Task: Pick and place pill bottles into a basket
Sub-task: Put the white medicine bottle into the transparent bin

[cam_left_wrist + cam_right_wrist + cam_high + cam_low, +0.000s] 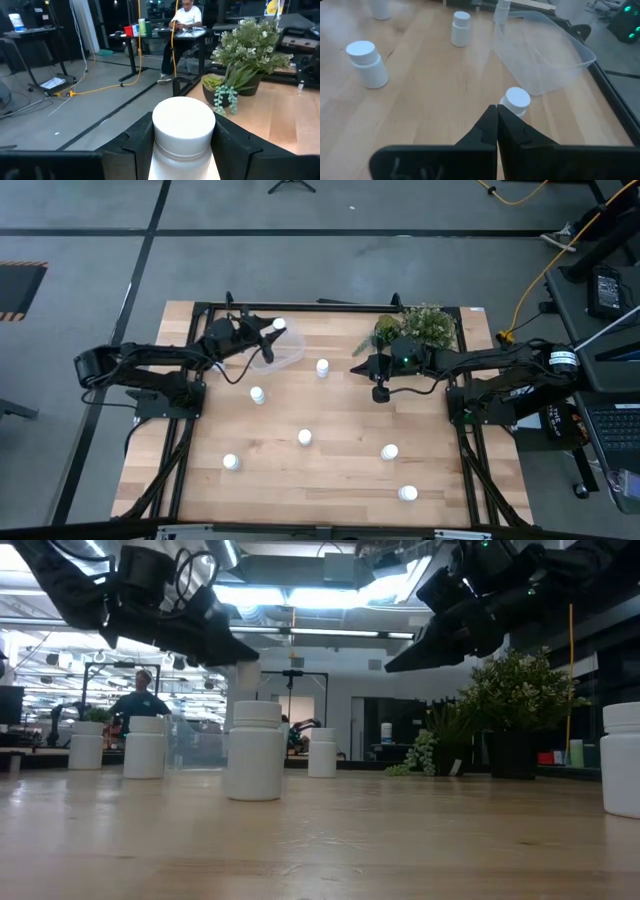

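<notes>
My left gripper (270, 331) is raised over the back left of the table and shut on a white pill bottle (279, 326). In the left wrist view the bottle's cap (183, 121) stands between the dark fingers (137, 142). Just below and beside it sits the clear basket (287, 352), which also shows in the right wrist view as a see-through basket (547, 52). My right gripper (357, 367) hangs shut and holds nothing, its tips (497, 122) close to a standing bottle (515, 100). That same bottle (322, 367) stands right of the basket.
Other bottles stand loose on the wood: one (258, 394) near the basket, one (305, 437) mid-table, and three (231, 462) (389, 451) (407, 493) toward the front. A green plant (420, 326) sits at the back right. A person sits beyond the table (186, 17).
</notes>
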{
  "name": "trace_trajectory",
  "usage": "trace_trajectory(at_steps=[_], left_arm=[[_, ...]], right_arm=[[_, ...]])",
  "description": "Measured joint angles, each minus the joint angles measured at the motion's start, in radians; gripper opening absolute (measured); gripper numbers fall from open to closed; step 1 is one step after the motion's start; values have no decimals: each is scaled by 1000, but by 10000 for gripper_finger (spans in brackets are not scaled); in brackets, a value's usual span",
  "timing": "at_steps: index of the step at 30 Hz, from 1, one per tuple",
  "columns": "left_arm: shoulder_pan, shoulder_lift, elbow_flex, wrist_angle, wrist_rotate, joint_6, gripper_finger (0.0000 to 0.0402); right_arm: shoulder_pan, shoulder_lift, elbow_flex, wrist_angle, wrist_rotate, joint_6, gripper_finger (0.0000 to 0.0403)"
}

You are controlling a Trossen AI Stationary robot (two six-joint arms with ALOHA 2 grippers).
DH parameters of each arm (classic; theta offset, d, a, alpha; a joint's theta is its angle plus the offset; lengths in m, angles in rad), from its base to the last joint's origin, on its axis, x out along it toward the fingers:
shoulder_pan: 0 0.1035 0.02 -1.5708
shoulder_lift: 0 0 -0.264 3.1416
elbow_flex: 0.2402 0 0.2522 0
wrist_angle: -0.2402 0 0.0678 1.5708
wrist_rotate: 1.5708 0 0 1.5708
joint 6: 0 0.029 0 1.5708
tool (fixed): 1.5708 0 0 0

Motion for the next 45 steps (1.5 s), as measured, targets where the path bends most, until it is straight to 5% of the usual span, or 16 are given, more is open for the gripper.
trace_trajectory(at_steps=[28, 45], left_arm=[[15, 537, 12, 421, -171, -52, 156], [16, 616, 13, 471, -219, -67, 156]], right_arm=[[-19, 1, 0, 43, 0, -26, 1], [-19, 1, 0, 42, 0, -26, 1]])
